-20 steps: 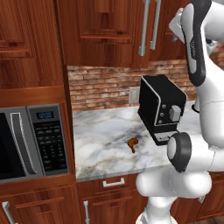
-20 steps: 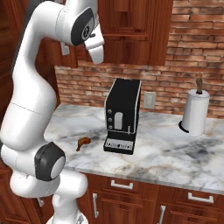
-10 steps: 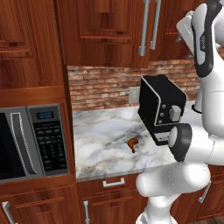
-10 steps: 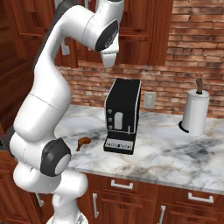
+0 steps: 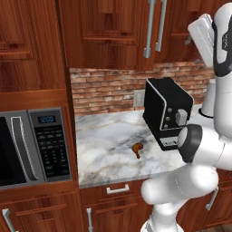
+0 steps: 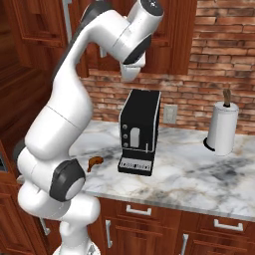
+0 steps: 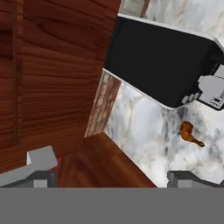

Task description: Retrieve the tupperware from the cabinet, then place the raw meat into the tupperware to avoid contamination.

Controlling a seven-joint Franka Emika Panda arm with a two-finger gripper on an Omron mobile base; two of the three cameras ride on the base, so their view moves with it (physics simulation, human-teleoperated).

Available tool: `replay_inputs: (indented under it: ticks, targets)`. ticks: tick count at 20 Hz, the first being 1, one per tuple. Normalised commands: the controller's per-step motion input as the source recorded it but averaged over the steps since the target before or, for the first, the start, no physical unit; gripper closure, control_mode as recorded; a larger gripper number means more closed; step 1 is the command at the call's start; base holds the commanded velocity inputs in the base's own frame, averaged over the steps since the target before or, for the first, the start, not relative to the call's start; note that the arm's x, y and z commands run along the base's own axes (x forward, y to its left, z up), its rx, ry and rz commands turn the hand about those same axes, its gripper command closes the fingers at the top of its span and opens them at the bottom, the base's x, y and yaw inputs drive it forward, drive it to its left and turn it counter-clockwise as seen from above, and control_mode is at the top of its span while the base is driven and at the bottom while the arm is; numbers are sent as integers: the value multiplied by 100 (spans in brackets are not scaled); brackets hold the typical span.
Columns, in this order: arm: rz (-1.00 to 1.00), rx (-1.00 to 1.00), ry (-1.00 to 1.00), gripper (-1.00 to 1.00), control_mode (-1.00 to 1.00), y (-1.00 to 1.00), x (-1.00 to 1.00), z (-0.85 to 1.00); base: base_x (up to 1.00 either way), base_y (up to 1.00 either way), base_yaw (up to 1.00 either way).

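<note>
Dark reddish-brown cabinetry and a brick backsplash frame a marbled worktop (image 5: 108, 149), with a microwave (image 5: 31, 147) built in at its left end. On the worktop stand a black coffee machine (image 5: 165, 113) and, toward the right end, a paper-towel roll (image 6: 221, 127). The raw meat (image 5: 137, 148) lies on the worktop near the front edge, just left of the coffee machine and apart from it; the hand view shows it as a small drumstick below the machine's front. The cabinet (image 5: 113, 34) hangs above the worktop with its doors closed, two vertical silver bar handles (image 5: 147, 28) side by side at the meeting of the doors. The tupperware is presumably behind these doors and cannot be confirmed. The tool (image 7: 109, 177) is raised to cabinet height; in the hand view its two finger tips sit well apart with nothing between them, so it reads as released and empty, with the cabinet's wood face filling the left of that view. The deciding relation is that the handles run vertically and lie to the left of the raised hand in the left base view, so the coming move likely requires a leftward approach with fingers straddling a bar. Compared with half a second ago, the upper arm has swung further up and right, bringing the wrist closer to the cabinet front; the meat and coffee machine are unchanged.
</note>
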Motion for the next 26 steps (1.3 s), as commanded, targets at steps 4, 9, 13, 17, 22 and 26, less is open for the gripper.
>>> replay_inputs:
  ticks: [4,9,13,17,22,26]
  targets:
    - [23,1,-4,-100,-100,13,0,-1,0,0,0]
    - [24,-1,-7,-100,-100,35,-1,-1,0,0,0]
    - [20,-2,-9,-100,-100,47,-7,-2,0,0,0]
    - [16,-4,-11,-100,-100,46,-19,-2,0,0,0]
    - [10,-3,-8,-100,-100,43,-2,-4,0,0,0]
    - [6,-2,-5,-100,-100,46,0,-5,0,0,0]
